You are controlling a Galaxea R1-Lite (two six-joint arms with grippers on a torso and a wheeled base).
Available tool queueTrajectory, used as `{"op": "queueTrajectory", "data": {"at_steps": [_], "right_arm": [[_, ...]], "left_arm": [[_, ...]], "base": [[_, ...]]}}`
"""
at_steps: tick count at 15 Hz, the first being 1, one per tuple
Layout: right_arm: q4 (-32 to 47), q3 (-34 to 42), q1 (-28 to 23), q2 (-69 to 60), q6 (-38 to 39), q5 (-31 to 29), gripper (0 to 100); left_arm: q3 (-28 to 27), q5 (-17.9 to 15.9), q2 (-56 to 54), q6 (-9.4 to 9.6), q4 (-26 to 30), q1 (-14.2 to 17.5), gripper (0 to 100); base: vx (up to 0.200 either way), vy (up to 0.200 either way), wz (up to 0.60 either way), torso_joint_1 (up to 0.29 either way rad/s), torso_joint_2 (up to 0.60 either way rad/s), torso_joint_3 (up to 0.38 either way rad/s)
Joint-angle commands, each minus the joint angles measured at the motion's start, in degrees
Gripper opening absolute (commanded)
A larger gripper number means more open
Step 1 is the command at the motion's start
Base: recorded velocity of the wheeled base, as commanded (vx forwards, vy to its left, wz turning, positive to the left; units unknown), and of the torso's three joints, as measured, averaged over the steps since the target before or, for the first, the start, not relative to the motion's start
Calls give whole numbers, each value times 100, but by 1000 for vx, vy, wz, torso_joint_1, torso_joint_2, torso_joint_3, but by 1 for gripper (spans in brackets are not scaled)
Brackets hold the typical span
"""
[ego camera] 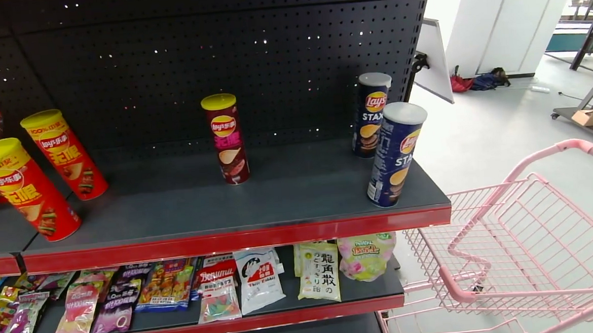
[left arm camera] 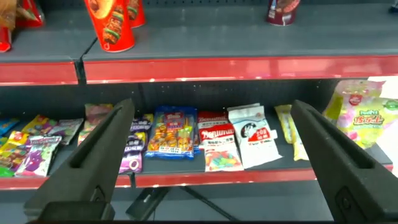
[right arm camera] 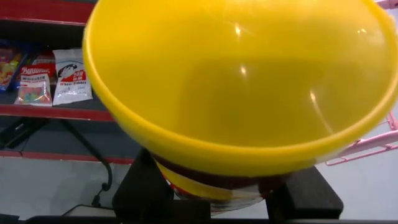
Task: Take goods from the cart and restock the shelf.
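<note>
Now grips a chip can (right arm camera: 242, 93) with a yellow lid tight between the fingers of the right gripper (right arm camera: 225, 190), out in front of the low shelf (right arm camera: 56, 112) and near the pink cart (right arm camera: 364, 152). Holds the left gripper (left arm camera: 211, 158) wide open, pointing at the snack bags (left arm camera: 242, 140) on that low shelf. Faces more cans (ego camera: 225, 139) standing on the top shelf (ego camera: 176, 203).

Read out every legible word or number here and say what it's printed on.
"Lay's", "STAX": rear blue can
"STA", rest turned away: front blue can
"Lay's": dark red can
"100%", "Lay's": rear red can
"龍角散の": pale yellow pouch
"White Rabbit": white pouch
Other packets on the lower shelf: too small to read.
Yellow-lidded can in the right end effector: label hidden.
</note>
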Motion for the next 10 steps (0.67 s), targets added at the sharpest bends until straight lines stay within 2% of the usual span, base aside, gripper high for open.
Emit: {"op": "queueTrajectory", "data": {"at_steps": [1, 10], "right_arm": [[-4, 7, 3, -5, -3, 1, 0], [-4, 60, 3, -57, -3, 1, 0]], "left_arm": [[0, 2, 7, 1, -10, 1, 100], [0, 2, 7, 1, -1, 1, 100]], "base": [[0, 200, 0, -17, -12, 7], [0, 200, 0, 5, 6, 3]]}}
